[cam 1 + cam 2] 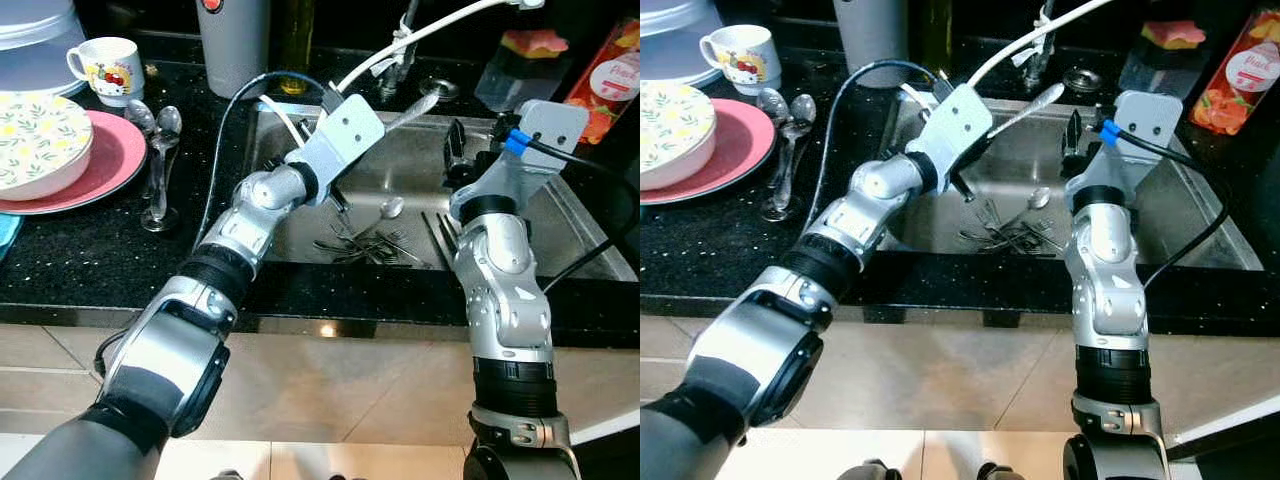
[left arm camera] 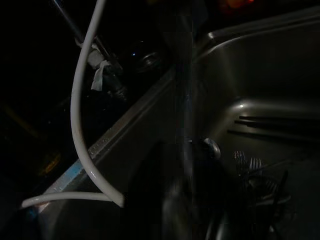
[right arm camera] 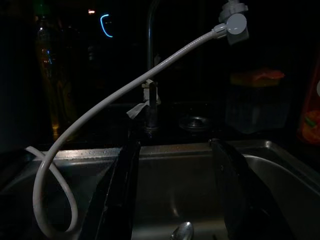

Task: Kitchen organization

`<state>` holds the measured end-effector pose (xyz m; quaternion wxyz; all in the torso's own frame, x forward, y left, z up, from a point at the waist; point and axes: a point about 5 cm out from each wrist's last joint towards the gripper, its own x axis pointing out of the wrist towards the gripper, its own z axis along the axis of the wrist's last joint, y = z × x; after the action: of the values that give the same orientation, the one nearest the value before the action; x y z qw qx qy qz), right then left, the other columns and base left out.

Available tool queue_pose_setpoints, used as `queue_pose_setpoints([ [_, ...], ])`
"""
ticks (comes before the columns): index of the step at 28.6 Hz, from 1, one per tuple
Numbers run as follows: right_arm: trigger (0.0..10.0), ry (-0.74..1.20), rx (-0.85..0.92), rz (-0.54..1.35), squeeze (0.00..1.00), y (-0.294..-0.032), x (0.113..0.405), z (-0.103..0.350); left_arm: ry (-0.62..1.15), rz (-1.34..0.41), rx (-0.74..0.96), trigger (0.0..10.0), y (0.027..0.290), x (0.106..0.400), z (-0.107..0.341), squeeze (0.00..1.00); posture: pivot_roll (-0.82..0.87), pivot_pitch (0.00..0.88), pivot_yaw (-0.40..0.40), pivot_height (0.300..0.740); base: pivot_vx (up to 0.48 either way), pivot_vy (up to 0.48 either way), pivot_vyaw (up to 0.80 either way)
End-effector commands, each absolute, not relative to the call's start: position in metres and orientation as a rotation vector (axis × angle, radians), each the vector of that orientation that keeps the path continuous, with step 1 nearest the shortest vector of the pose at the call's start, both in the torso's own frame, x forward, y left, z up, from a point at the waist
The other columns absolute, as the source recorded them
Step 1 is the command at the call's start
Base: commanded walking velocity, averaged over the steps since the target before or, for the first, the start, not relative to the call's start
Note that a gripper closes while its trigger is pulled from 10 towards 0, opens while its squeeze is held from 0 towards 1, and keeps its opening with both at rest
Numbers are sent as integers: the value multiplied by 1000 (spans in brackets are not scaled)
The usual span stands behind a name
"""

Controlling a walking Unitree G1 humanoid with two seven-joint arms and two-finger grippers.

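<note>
A steel sink holds a heap of forks and other cutlery with a spoon beside it. My left gripper hangs over the sink's left half, shut on a silver piece of cutlery that sticks up to the right; it is blurred in the left wrist view. My right gripper is open above the sink's right half, with nothing between its fingers. Several spoons lie on the black counter to the left.
A patterned bowl sits on a pink plate, with a mug behind. A white hose arcs from the tap over the sink. A grey cylinder, a sponge tub and a red packet line the back.
</note>
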<state>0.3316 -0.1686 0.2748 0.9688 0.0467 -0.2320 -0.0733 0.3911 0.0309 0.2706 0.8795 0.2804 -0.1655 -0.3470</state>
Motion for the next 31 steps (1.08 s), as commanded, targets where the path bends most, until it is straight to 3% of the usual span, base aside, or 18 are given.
queue_pose_setpoints([
  [1, 10000, -468, 98, -164, 0, -172, 330, 274, -353, -744, 618, 10000, 29, 388, 269, 1000, 180, 114, -45, 740, 0, 0, 0],
  [5, 10000, -468, 100, -164, 0, -172, 331, 274, -479, -719, 610, 10000, 26, 383, 282, 1000, 182, 112, -48, 740, 0, 0, 0],
  [6, 10000, -468, 100, -164, 0, -172, 331, 274, -535, -704, 599, 10000, 25, 380, 288, 0, 176, 112, -47, 740, 0, 0, 0],
  [10, 10000, -468, 99, -160, 0, -171, 331, 274, -679, -655, 528, 10000, 23, 372, 307, 0, 177, 112, -48, 740, 0, 0, 0],
  [15, 10000, -471, 99, -157, 0, -172, 330, 274, -705, -805, 496, 10000, 7, 354, 300, 0, 175, 109, -55, 740, 0, 0, 0],
  [21, 10000, -465, 96, -158, 0, -172, 330, 273, -558, -841, 318, 10000, -1, 355, 292, 0, 167, 105, -55, 740, 0, 0, 0],
  [31, 10000, -463, 99, -155, 0, -170, 331, 272, -541, -743, 292, 10000, 8, 361, 297, 0, 170, 90, -59, 740, 0, 0, 0],
])
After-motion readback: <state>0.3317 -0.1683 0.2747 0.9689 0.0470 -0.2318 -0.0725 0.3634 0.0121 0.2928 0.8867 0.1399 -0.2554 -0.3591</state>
